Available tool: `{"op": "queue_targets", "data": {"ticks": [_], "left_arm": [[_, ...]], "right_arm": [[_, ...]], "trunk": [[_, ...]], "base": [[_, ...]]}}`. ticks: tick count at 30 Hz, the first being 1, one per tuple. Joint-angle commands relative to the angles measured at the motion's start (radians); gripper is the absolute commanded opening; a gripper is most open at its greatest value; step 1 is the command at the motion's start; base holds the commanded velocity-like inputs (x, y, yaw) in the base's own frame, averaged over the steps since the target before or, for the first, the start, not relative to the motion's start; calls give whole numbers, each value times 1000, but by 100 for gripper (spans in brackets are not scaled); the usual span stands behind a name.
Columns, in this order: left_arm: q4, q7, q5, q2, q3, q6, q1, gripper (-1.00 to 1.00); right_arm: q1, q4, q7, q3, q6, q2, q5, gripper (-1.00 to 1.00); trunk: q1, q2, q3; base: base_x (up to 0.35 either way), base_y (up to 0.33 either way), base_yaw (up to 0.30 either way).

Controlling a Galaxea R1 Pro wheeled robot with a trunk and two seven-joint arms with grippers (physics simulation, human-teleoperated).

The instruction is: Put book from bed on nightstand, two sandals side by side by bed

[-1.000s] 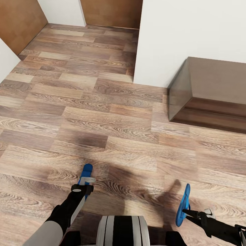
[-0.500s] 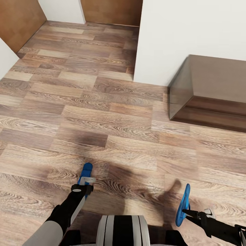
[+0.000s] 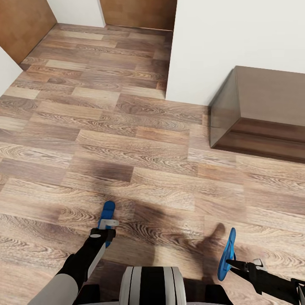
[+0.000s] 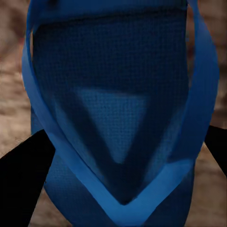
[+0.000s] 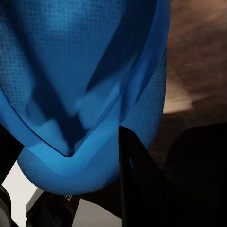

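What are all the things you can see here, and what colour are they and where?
Sandals: two, bright blue. One is held out in front at the robot's left, lying flat above the floor; the other is at its right, turned on edge.
Floor: one, brown wood planks, all across the view.
Walls: white; a big one ahead at the right, smaller pieces at the far left.
Dark wooden cabinet: one, dark brown, on the floor against the big wall at the right.
Brown panels: brown, at the far end.
Left gripper: black, shut on a sandal.
Right gripper: black, shut on the other sandal.
Robot trunk: white and black, at the bottom middle.
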Motion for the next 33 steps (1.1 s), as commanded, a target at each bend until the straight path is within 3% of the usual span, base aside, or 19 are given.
{"op": "queue_targets", "data": {"ticks": [1,16,27,33], "left_arm": [[1,12,-9,2,-3,8,0,-100],[1,13,-9,2,-3,8,0,-100],[1,14,-9,2,-3,8,0,-100],[1,14,-9,2,-3,8,0,-100]], "right_arm": [[-1,-1,9,-4,8,1,10,-100],[-1,-1,9,-4,8,1,10,-100],[-1,-1,9,-4,8,1,10,-100],[-1,-1,9,-4,8,1,10,-100]], "trunk": [[0,0,-1],[0,0,-1],[-5,2,42],[-5,2,42]], "base": [[0,0,0],[0,0,0],[0,0,0],[0,0,0]]}}
